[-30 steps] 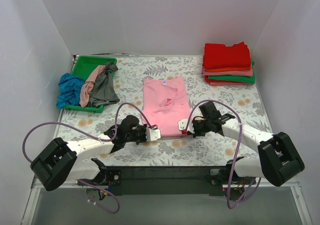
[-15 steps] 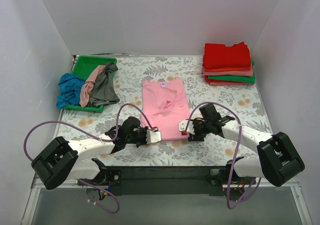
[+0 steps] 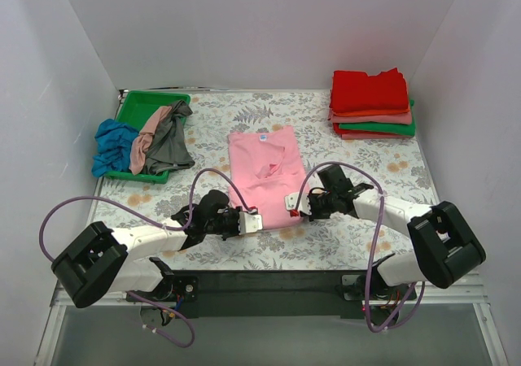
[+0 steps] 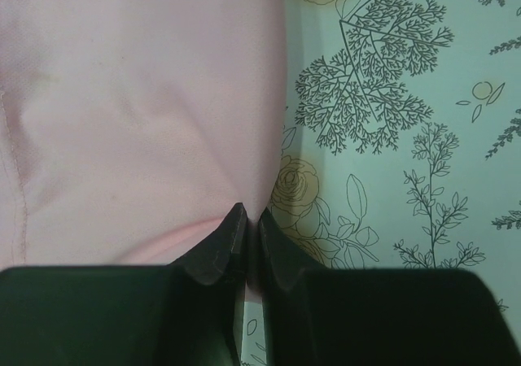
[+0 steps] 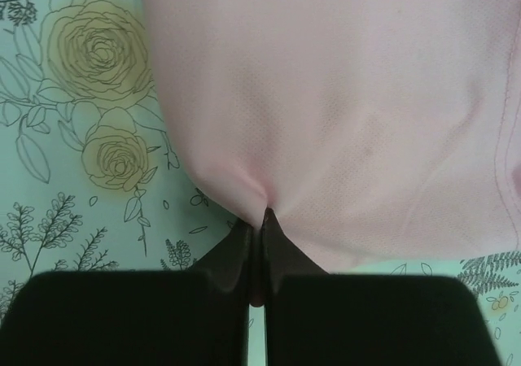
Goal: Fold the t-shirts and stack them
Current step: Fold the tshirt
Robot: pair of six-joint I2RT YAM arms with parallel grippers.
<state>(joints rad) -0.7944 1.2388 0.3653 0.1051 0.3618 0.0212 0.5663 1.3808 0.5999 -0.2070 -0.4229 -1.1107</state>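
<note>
The pink t-shirt [image 3: 267, 175] is soft, matt cloth. Close up in the wrist views it shows a fine pitted knit, a stitched seam line, and small puckers where it is pinched. The left gripper [image 4: 247, 220] and right gripper [image 5: 258, 224] have black fingers with a dull, faintly grained finish that looks like moulded plastic. The table surface [image 3: 220, 114] is smooth and flat, printed with a floral pattern, and has little shine. The green tray [image 3: 134, 106] is rigid plastic with a slight gloss. The crumpled shirts [image 3: 167, 138] lying in it and the folded stack [image 3: 370, 98] are matt cloth. The arm shells [image 3: 146, 237] are smooth white plastic.
</note>
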